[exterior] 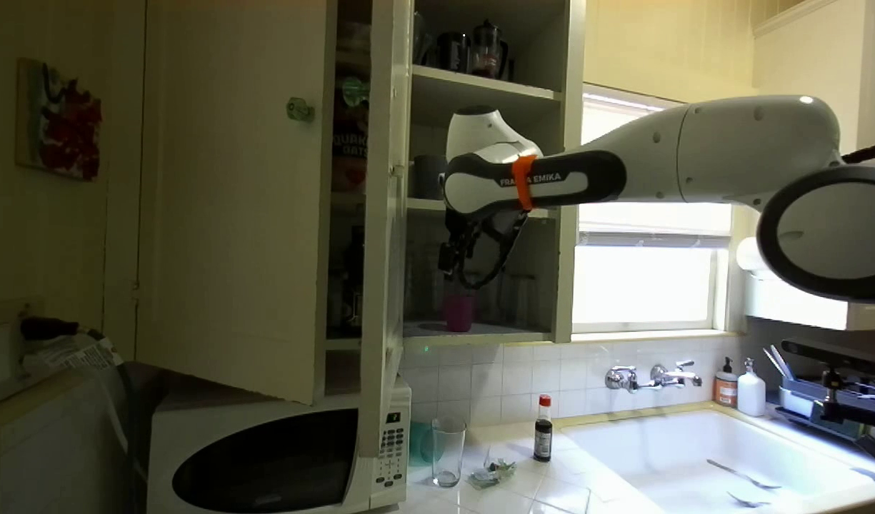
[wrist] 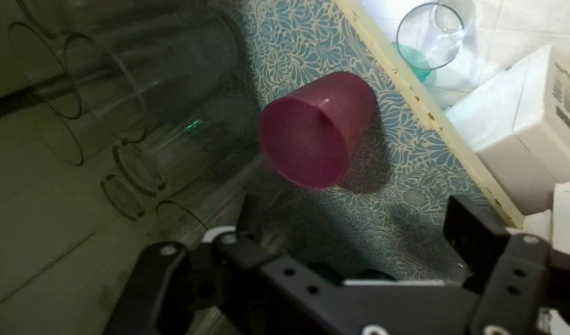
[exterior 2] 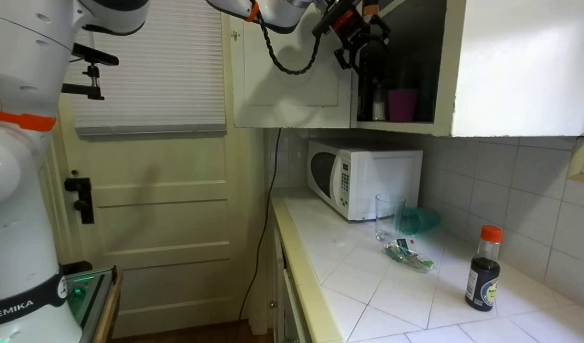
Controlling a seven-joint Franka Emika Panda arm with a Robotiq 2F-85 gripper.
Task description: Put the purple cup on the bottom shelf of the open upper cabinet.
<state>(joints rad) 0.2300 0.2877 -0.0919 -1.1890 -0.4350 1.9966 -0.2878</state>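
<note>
Plainly, the small magenta-purple plastic cup (wrist: 359, 100) stands upright on the lowest cream-edged shelf (wrist: 408, 86) of the tall cream-white upper cabinet (exterior: 564, 278), near the front edge. A blue covering (wrist: 294, 37) with a pale leafy pattern lines the board, and a group of clear drinking glasses (wrist: 191, 51) stands beside the cup, on the side away from that edge. The black two-fingered pincer (wrist: 359, 221) has its tips spread wide apart; the cup is outside the grip, and in both exterior views the pincer hangs higher than it. A white-and-black robot arm (exterior: 751, 153) carries the pincer.

Below the cabinet, a white microwave oven (exterior 2: 384, 183) sits on the white-tiled tabletop (exterior 2: 351, 288). Near it stands a tall clear tumbler (exterior 2: 389, 216), with a translucent teal cup (exterior 2: 423, 220) tipped on its side just beside it and a crumpled clear packet (exterior 2: 408, 257) close by. Farther along is a clear bottle of dark liquid with a red cap (exterior 2: 483, 281). In an exterior view, metal utensils (exterior: 744, 475) lie in the white sink (exterior: 666, 457).
</note>
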